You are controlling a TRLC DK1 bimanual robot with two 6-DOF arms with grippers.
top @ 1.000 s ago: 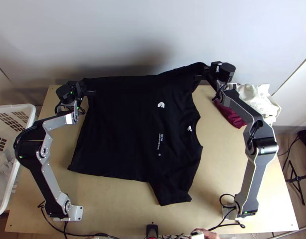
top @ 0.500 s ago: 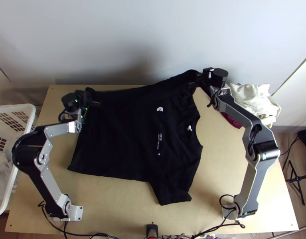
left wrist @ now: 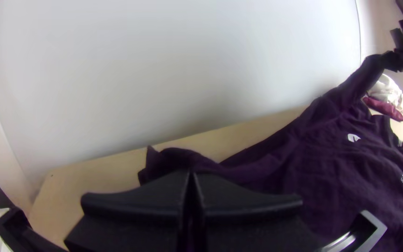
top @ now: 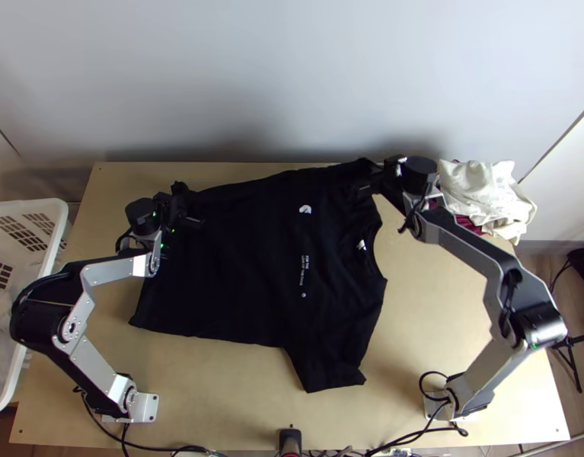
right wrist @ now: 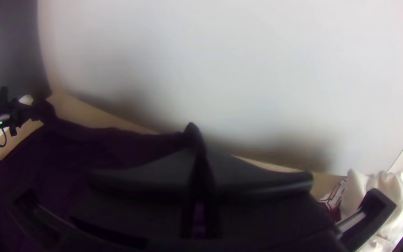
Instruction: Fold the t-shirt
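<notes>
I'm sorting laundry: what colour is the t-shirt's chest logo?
White, on the black t-shirt; clearest in the top view.

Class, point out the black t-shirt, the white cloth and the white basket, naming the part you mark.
Black t-shirt (top: 223, 282): top view, on its body.
White cloth (top: 482, 189): top view, its middle.
White basket (top: 33, 203): top view, its rim.
</notes>
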